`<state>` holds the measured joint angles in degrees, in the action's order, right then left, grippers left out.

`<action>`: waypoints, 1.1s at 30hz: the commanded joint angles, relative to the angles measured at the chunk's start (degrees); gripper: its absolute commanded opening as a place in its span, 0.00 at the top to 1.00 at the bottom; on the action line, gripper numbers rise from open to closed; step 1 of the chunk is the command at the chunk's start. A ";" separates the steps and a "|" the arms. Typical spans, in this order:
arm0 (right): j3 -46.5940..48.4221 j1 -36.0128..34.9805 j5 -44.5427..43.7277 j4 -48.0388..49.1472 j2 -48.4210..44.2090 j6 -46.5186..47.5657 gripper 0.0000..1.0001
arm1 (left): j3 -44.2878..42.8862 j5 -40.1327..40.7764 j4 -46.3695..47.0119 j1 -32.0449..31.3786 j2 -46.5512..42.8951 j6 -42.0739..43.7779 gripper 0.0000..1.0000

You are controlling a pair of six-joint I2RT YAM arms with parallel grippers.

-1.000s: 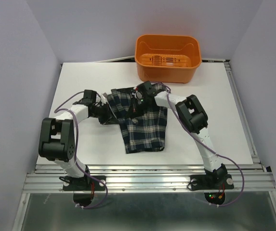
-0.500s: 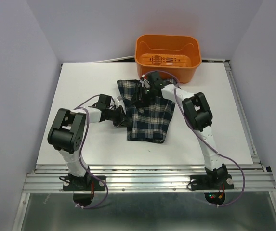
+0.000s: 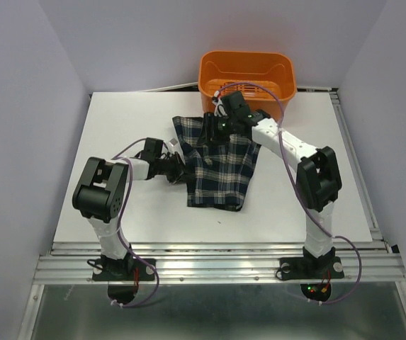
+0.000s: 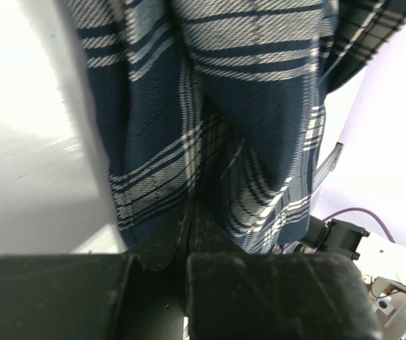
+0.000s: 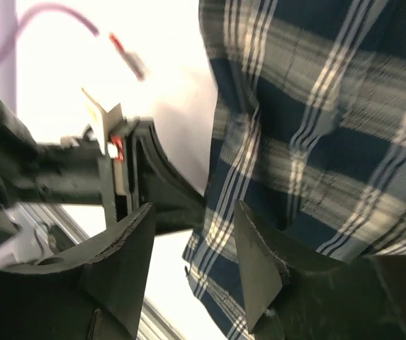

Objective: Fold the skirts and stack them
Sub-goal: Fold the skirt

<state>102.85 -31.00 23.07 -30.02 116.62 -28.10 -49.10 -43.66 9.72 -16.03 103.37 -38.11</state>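
Note:
A navy-and-white plaid skirt (image 3: 220,166) lies rumpled on the white table (image 3: 117,120), near the middle. My left gripper (image 3: 182,172) is low at the skirt's left edge; in the left wrist view (image 4: 192,225) its jaws are closed with the plaid cloth (image 4: 259,106) pinched between them. My right gripper (image 3: 221,125) hovers over the skirt's far edge. In the right wrist view (image 5: 192,237) it is open and empty, with the skirt (image 5: 316,142) below and the left gripper beyond it.
An orange plastic basket (image 3: 245,78) stands at the table's back edge, just behind my right gripper. Purple walls close in the table on the left, right and back. A metal rail (image 3: 217,265) runs along the near edge.
The skirt was pulled slightly to the right. My right gripper then let go, rose and moved back toward the basket. My left gripper stays shut on the left edge.

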 commanded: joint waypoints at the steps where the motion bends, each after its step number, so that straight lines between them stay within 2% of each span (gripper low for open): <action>1: -6.51 -3.88 -1.46 -3.55 -1.30 2.43 0.47 | 0.94 -2.57 4.08 -0.67 -3.09 -1.79 0.97; 3: -8.01 -5.90 -0.31 -3.55 -1.31 2.00 0.46 | 1.11 -2.49 4.35 -0.84 -4.23 -2.14 0.97; 5: -10.20 -7.31 1.26 -2.50 -1.31 1.12 0.39 | 1.11 -2.40 4.70 -0.93 -4.58 -2.41 0.97; 14: -9.25 -8.37 -0.04 -3.20 2.82 0.15 0.40 | 2.25 -3.27 8.04 -1.11 -4.85 -4.34 0.97; 17: -8.63 -8.37 -0.66 -3.03 4.58 0.15 0.47 | 2.78 -3.80 8.83 -1.19 -4.76 -4.87 0.97; 18: -8.37 -8.37 -0.66 -3.20 5.02 0.15 0.56 | 2.87 -3.98 9.09 -1.19 -4.85 -4.87 0.97; 24: -6.87 -8.37 -1.62 -3.38 7.31 1.55 0.84 | 3.31 -5.03 11.11 -1.28 -4.32 -6.45 0.97; 25: -6.61 -8.37 -1.71 -3.55 7.57 1.90 0.93 | 3.31 -5.12 11.20 -1.28 -4.41 -6.54 0.97; 26: -6.52 -8.37 -1.80 -3.55 7.48 2.08 0.97 | 3.31 -5.29 11.12 -1.28 -4.58 -6.54 0.97; 27: -6.61 -8.37 -2.24 -3.55 7.31 2.17 0.99 | 3.14 -4.95 10.42 -1.11 -4.93 -6.19 0.97; 33: -5.64 -8.37 -0.22 -3.73 5.55 3.49 0.99 | 2.96 -0.20 -0.13 1.79 -7.57 0.84 0.94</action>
<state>93.47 -39.35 22.81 -35.03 123.57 -26.28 -46.46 -45.08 14.76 -16.27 99.46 -41.80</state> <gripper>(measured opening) 0.057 0.079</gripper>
